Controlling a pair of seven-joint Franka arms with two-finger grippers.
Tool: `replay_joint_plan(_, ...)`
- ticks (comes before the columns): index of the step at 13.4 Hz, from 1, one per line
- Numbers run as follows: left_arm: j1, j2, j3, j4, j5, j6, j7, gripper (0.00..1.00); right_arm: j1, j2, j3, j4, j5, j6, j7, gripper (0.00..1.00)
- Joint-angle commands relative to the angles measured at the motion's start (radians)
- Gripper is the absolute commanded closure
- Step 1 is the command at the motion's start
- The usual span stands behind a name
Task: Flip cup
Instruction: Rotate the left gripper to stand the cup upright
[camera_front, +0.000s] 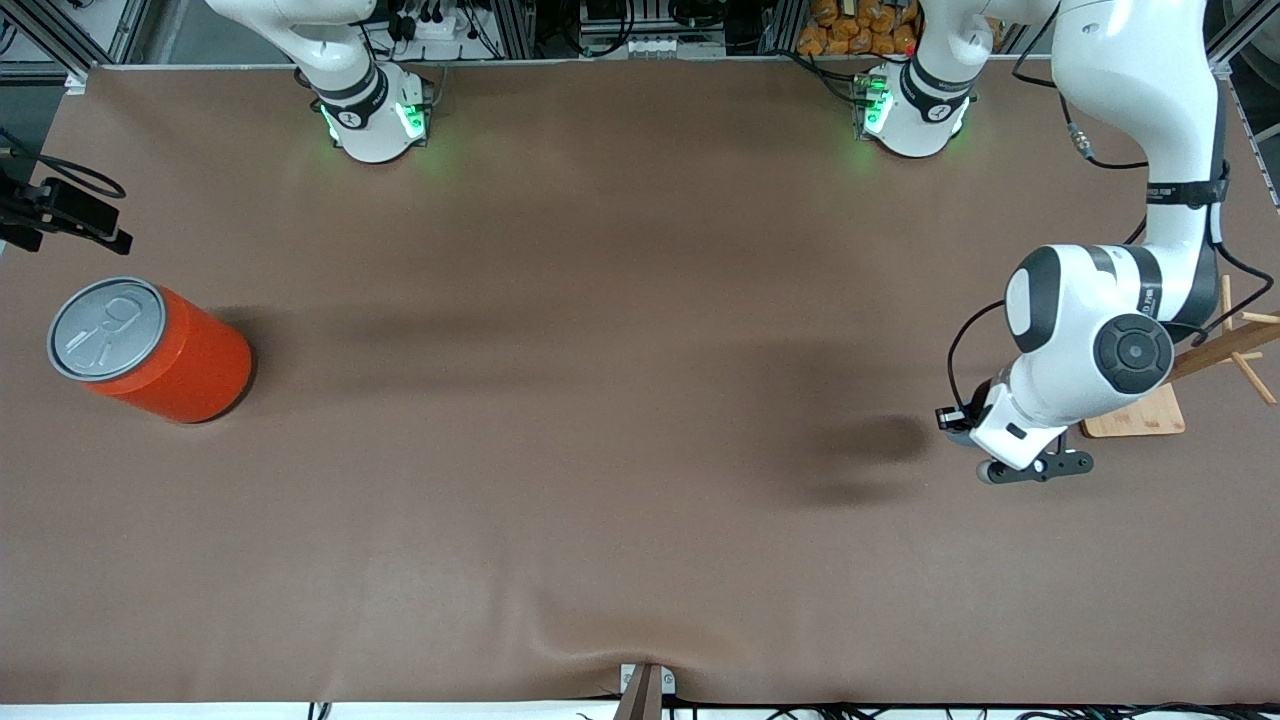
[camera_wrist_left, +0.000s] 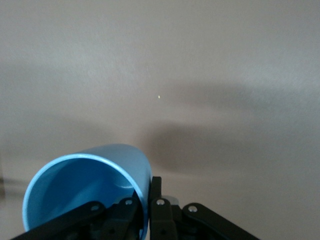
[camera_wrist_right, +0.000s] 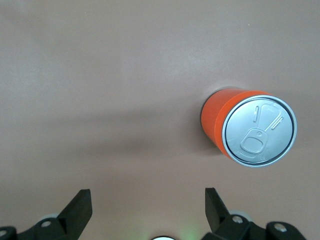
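The left gripper (camera_wrist_left: 150, 210) is closed on the rim of the cup (camera_wrist_left: 85, 192), holding it tilted above the table (camera_front: 600, 400) near the left arm's end. The right gripper (camera_wrist_right: 148, 210) stands wide open above the table near the orange can (camera_wrist_right: 250, 130).

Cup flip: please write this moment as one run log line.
left gripper: shut on cup rim, lifted over table | right gripper: open, empty, waiting above orange can | cup mouth up
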Motion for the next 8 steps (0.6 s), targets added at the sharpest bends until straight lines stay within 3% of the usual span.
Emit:
replay_joint_plan(1, 0.0, -0.087, -0.009, -0.162, 0.016, 0.147, -0.006, 1.0, -0.001, -0.002, 0.003, 0.008, 0.01, -0.002, 0.019, 0.0)
replay_joint_plan(5, -0.003, -0.126, -0.011, -0.268, 0.016, 0.257, -0.004, 1.0, -0.001, -0.002, 0.003, 0.008, 0.01, -0.002, 0.019, 0.0)
replay_joint_plan(8, 0.002, -0.129, -0.016, -0.284, 0.016, 0.264, -0.004, 1.0, -0.001, -0.002, 0.003, 0.008, 0.01, -0.002, 0.019, 0.0)
